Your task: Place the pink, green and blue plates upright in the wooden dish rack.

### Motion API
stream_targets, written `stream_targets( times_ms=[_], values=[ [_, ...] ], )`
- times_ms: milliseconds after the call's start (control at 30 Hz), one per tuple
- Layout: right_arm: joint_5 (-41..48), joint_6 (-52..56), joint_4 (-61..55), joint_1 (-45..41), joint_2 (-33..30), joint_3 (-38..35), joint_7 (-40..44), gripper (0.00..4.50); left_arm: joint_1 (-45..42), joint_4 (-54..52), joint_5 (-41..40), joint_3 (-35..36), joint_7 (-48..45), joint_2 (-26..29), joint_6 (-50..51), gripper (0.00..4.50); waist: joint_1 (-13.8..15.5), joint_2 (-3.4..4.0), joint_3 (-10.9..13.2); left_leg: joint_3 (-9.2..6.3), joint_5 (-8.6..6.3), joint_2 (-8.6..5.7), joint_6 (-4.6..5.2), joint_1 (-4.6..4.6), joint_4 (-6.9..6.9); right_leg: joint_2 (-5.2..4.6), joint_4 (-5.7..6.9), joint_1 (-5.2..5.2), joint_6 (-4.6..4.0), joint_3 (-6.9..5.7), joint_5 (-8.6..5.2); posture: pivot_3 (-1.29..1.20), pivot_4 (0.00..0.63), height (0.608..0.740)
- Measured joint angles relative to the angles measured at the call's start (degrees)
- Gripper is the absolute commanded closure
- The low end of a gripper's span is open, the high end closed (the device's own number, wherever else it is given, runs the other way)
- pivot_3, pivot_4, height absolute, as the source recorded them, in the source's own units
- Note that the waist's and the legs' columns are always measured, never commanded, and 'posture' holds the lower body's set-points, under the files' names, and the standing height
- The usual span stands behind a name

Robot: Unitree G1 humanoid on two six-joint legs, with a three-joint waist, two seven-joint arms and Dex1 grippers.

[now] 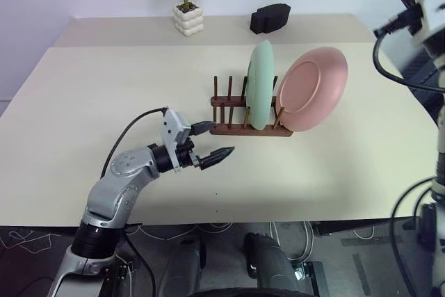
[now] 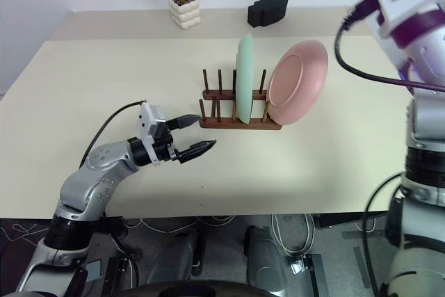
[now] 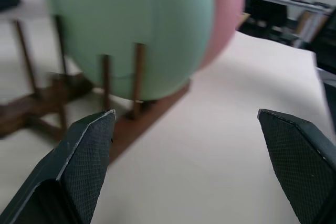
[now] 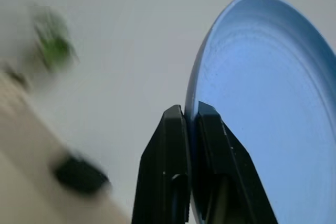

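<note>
The wooden dish rack [image 1: 240,130] sits mid-table. A mint green plate [image 1: 261,85] stands upright between its pegs. At the rack's right end a pink plate [image 1: 313,88] leans outward to the right. My left gripper [image 1: 217,140] hovers open just left of the rack, pointing at it, with nothing between its fingers [image 3: 89,150]. In the left wrist view the green plate [image 3: 131,30] and the rack's pegs are close ahead. My right gripper [image 4: 189,111] is raised high and shut on the rim of the light blue plate [image 4: 262,103], which it holds on edge.
A potted plant [image 1: 188,15] in a white pot and a black object [image 1: 270,17] stand at the table's far edge. The rack's left slots hold nothing. Bare tabletop [image 1: 104,95] stretches left of the rack and in front of it.
</note>
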Motion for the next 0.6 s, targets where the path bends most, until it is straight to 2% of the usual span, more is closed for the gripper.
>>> stream_targets(
  times_ms=[133,233,400,600],
  values=[
    [16.9,10.5,-7.4,-2.5,13.9,3.8,1.9,4.46,-0.1,2.9,1.5,3.4,0.9,1.5,-2.4,0.0,-0.3,0.05,0.0,-0.09,0.0,0.07,0.01,0.03,-0.04,0.01,0.13,-0.06,0.14,-0.01,0.09,0.0,0.15,0.739],
    [26.8,17.4,-10.8,-3.7,20.2,4.6,0.9,4.46,0.4,4.4,2.0,5.9,1.0,2.9,-3.6,0.0,0.3,0.06,0.0,-0.22,0.0,0.06,0.01,-0.07,-0.05,-0.03,0.12,-0.08,0.17,-0.13,0.1,0.0,0.15,0.739],
    [42.3,26.7,-12.7,-2.3,33.5,4.4,-7.7,4.46,3.2,5.0,2.4,9.8,0.9,5.8,-4.4,0.0,0.1,0.0,0.0,-0.38,0.0,0.08,0.01,-0.07,-0.04,-0.08,0.1,-0.09,0.06,-0.09,0.04,0.0,0.15,0.739],
    [50.7,33.0,-13.0,2.6,39.6,3.9,-17.9,4.46,4.7,5.0,2.4,11.1,1.0,6.2,-4.8,0.0,-0.1,0.02,0.0,-0.36,0.0,0.03,0.0,-0.08,-0.06,-0.05,0.1,-0.12,0.02,-0.09,0.02,0.0,0.15,0.739]
  ],
)
